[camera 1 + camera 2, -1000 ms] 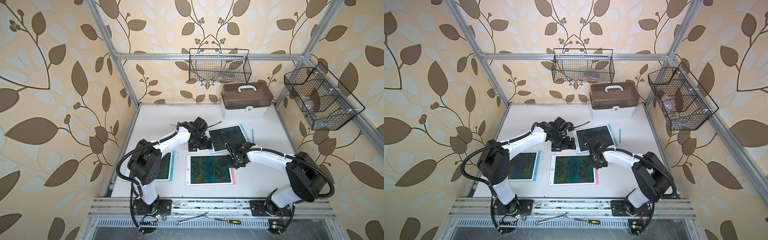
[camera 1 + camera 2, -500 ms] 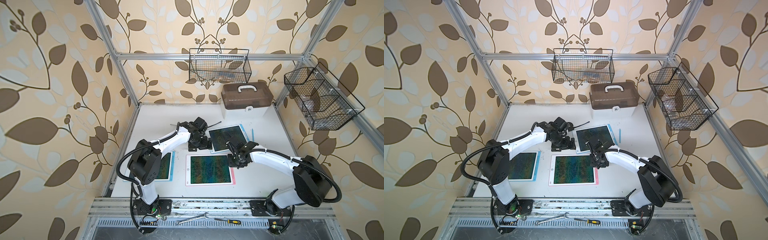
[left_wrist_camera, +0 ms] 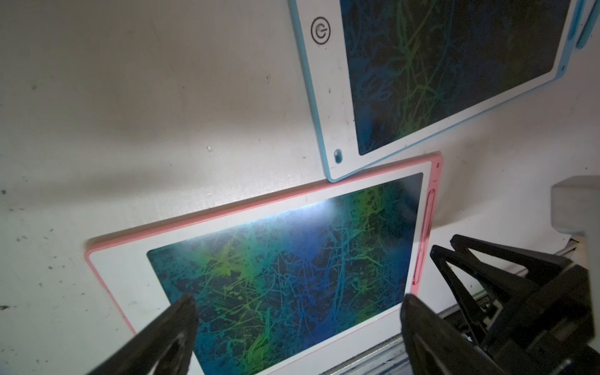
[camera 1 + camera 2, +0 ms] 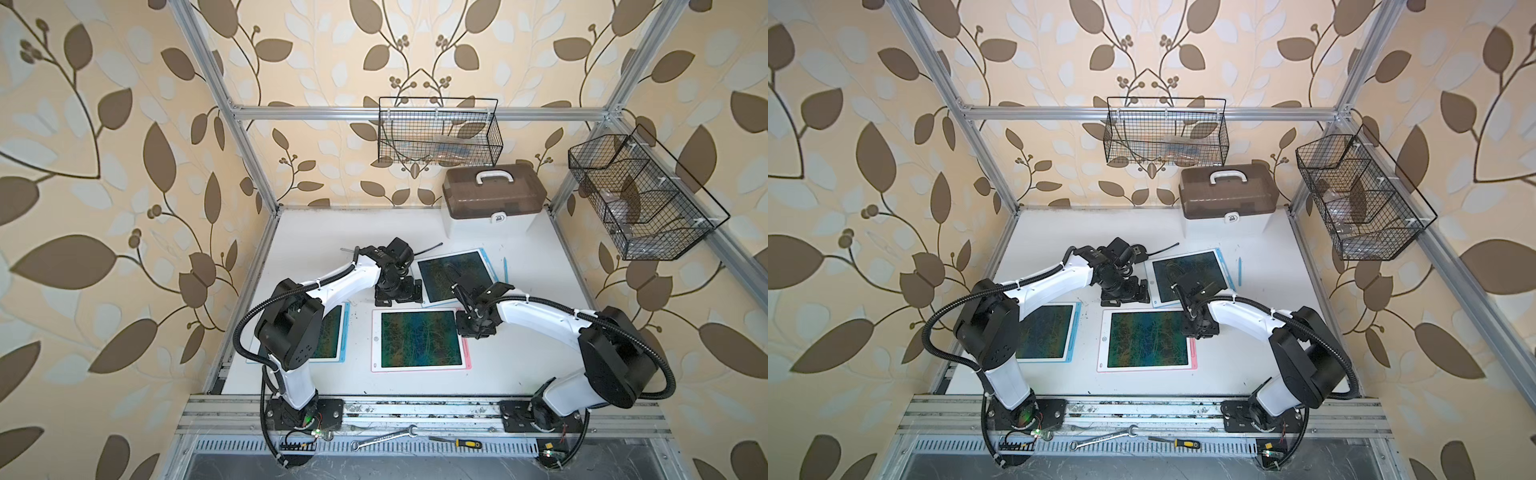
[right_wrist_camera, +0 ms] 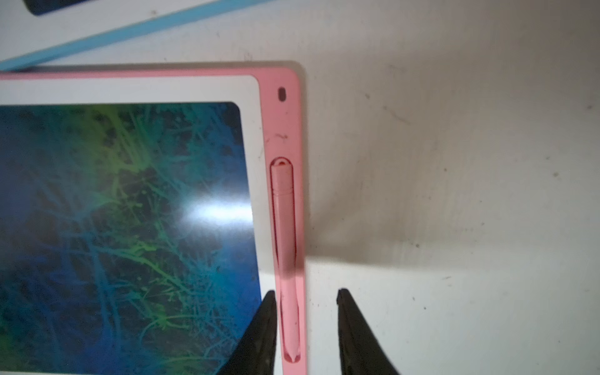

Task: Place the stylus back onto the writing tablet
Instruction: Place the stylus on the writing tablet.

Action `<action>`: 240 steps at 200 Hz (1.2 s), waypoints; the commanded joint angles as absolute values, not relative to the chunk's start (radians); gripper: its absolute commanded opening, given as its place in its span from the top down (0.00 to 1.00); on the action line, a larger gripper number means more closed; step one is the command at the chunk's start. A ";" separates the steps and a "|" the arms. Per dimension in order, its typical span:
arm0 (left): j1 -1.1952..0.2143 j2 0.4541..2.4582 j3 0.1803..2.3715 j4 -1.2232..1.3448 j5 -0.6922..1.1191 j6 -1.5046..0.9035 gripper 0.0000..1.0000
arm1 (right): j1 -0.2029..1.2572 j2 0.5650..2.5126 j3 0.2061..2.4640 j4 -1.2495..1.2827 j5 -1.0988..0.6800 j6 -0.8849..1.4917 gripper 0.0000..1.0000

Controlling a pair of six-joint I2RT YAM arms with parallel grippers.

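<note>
Between the jaws of the right gripper (image 5: 305, 293), the pink stylus (image 5: 285, 233) looks like smooth, satin plastic, as does the frame of the writing tablet (image 5: 287, 113). Its screen is glossy with white glare; the table (image 5: 454, 162) beside the jaws is matt and speckled.

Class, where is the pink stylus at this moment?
In the right wrist view, the slim pink plastic stylus lies in the slot along the right edge of the pink-framed writing tablet, under the partly open right gripper.

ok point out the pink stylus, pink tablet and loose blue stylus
pink stylus (image 5: 285, 233), right wrist view, mid-barrel
pink tablet (image 4: 419, 338), in a top view, screen centre
blue stylus (image 4: 505, 270), in a top view, mid-shaft
</note>
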State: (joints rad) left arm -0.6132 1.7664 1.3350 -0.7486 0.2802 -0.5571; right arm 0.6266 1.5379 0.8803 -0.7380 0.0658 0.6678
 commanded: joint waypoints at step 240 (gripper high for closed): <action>-0.597 1.706 1.313 -0.762 0.265 -0.562 0.02 | 0.641 1.622 0.909 -0.700 0.024 0.663 1.00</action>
State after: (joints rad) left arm -0.6117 1.7599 1.3193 -0.7486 0.2798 -0.5571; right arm 0.6346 1.5993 0.8982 -0.7025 0.0296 0.6544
